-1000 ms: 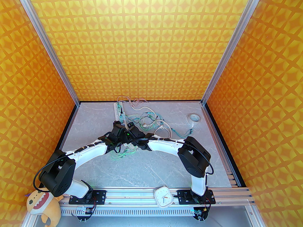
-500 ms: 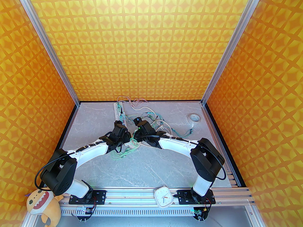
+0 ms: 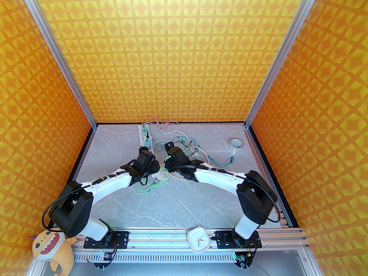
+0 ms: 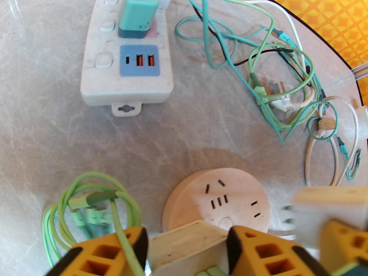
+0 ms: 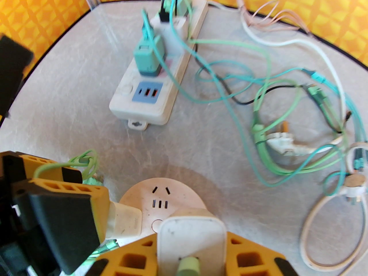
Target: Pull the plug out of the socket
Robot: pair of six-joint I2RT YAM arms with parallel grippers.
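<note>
White, smooth plastic with rounded corners makes up the plug [image 5: 191,234], a boxy block with a pale green cable stub on its back. The right gripper [image 5: 191,249] is clamped on it, one yellow honeycomb finger on each side. In the left wrist view the plug [image 4: 316,211] is blurred, but its metal prongs seem to stand in open air just beside the socket [image 4: 215,200], not in it.

That socket is a round cream disc lying flat on the table, its top face cut with thin dark slots and a small round button. A cream block [image 4: 187,246] sits at its near edge between the fingers of the left gripper [image 4: 187,240]. The jaws stand partly apart and close to the block's sides, and whether the black pads press on it I cannot tell.

Farther back lies a long off-white power strip [image 4: 126,76] with round push buttons, a keyhole tab and a grey-blue panel holding orange ports. A teal charger [image 4: 138,13] is plugged into it. Green, teal and white cables [image 4: 258,53] tangle to the right around a loose white plug [image 4: 280,101]. The table [image 4: 43,125] is pale grey with a marble vein pattern. A tape roll [image 3: 237,143] lies near its far right corner.
</note>
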